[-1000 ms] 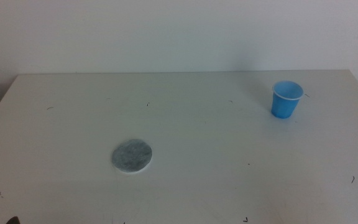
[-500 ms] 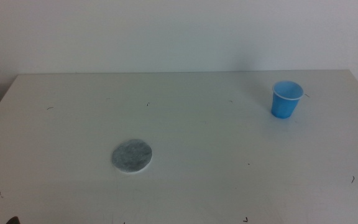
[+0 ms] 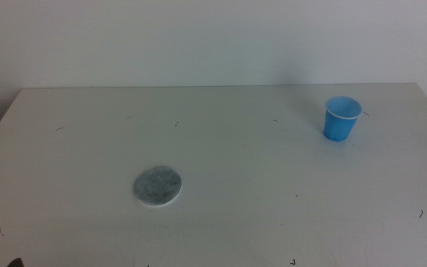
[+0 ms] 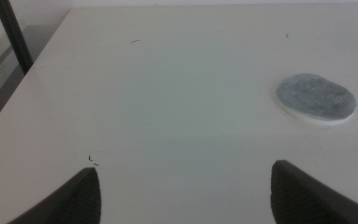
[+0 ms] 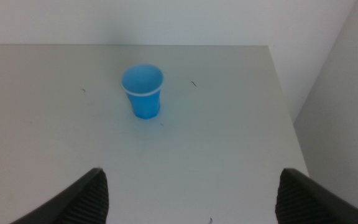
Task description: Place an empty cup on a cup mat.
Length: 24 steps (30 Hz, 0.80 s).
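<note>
Blue cup (image 3: 342, 119) stands upright on the white table (image 3: 236, 156), far right side near the back edge, empty, nothing touching it. Cup mat (image 3: 158, 185) lies flat front-left of centre, well apart from the cup. Only a tip of the left gripper shows in the middle view. Left gripper (image 4: 185, 190) jaws spread wide over bare table near the mat (image 4: 316, 98), holding nothing. Right gripper (image 5: 191, 196) jaws also wide, empty, facing the cup (image 5: 143, 91) from a distance

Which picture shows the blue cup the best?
The right wrist view: the cup stands upright, large and central, ahead of the open right gripper. The middle view shows it smaller, far right. The left wrist view misses it.
</note>
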Each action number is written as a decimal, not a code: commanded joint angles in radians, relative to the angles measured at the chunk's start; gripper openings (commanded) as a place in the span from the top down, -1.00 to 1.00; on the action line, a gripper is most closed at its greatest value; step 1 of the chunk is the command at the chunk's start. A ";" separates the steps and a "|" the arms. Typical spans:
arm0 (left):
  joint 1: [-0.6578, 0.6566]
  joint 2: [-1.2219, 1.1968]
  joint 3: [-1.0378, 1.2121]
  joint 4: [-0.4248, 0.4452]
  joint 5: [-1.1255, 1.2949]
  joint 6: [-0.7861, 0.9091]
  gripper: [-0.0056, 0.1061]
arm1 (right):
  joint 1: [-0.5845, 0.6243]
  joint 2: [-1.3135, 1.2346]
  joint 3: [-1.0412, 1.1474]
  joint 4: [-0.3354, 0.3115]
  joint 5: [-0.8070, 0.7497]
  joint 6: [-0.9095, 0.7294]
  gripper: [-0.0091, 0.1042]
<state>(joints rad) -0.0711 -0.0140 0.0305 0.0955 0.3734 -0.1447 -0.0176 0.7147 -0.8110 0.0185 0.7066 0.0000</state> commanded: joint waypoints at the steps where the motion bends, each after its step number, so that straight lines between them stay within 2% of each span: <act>1: 0.001 -0.013 -0.006 0.001 -0.067 -0.004 -0.98 | 0.002 0.082 -0.120 0.019 -0.022 0.000 -0.42; 5: 0.001 -0.013 -0.006 0.001 -0.067 -0.004 -0.98 | 0.002 0.230 -0.278 0.057 0.046 0.000 -0.42; 8: 0.001 -0.013 -0.006 0.001 -0.067 -0.004 -0.98 | 0.002 0.361 -0.415 0.075 0.153 0.000 -0.42; 14: 0.001 -0.013 -0.006 0.001 -0.067 -0.004 -0.98 | 0.002 0.610 -0.724 0.077 0.360 0.000 -0.42; 24: 0.001 -0.013 -0.006 0.001 -0.067 -0.004 -0.98 | 0.002 0.946 -1.125 0.074 0.480 0.049 -0.42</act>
<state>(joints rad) -0.0711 -0.0140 0.0305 0.0955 0.3734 -0.1447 -0.0174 1.6612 -1.8709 0.0960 1.2133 0.0449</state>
